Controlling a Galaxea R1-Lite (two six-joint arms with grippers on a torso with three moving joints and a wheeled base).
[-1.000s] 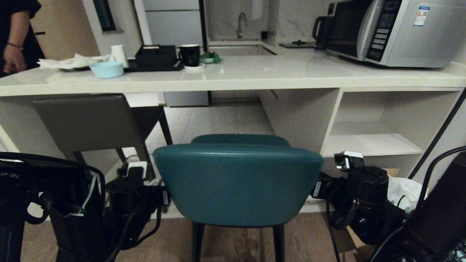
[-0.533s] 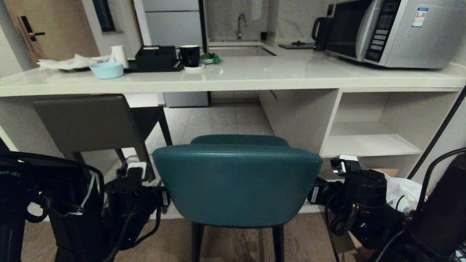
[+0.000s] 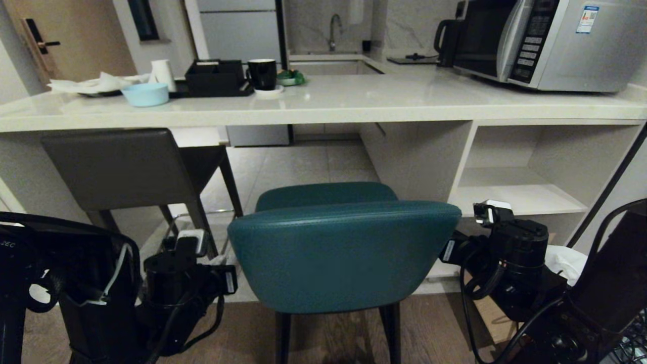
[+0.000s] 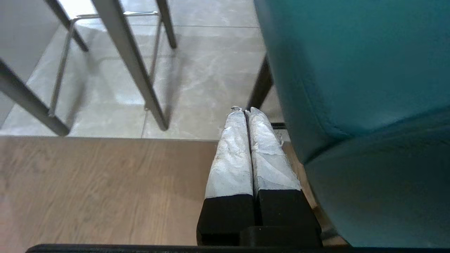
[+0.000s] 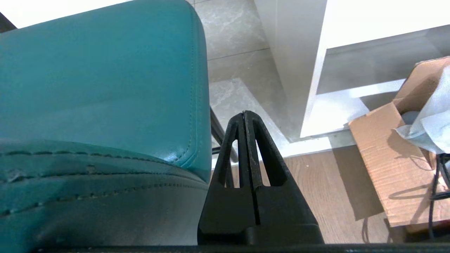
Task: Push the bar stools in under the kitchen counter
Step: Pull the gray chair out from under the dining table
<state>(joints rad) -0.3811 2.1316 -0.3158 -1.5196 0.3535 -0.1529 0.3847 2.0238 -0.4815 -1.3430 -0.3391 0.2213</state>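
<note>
Flanking the teal stool (image 3: 343,253) with both arms right now, one on each side of its curved back. My left gripper (image 4: 245,111) has its two white-wrapped fingers (image 4: 230,158) pressed flat together, nothing between them. It sits right beside the teal backrest edge, over the line where wood floor meets tile; I can't tell from the wrist view if it's actually touching the leather. My right gripper (image 5: 245,114) is the same deal: black fingers closed tip to tip, empty, just beside the other side of the backrest, with a dark stool leg showing behind it. Contact there is also hard to call.

In the head view the teal stool fills the lower middle of the frame, seat pointing at the counter (image 3: 323,108) but its back is well short of the counter edge, so it's not under yet. The grey stool (image 3: 119,169) is in the left middle of the frame, its boxy back right below the countertop edge, tucked in further than the teal one.

On top of the counter, upper left: a light blue bowl (image 3: 145,94), a black mug (image 3: 263,74) and a black tray (image 3: 215,78). Microwave (image 3: 551,43) is upper right. A cardboard box (image 5: 400,147) with white wrapping sits on the floor near my right arm.
</note>
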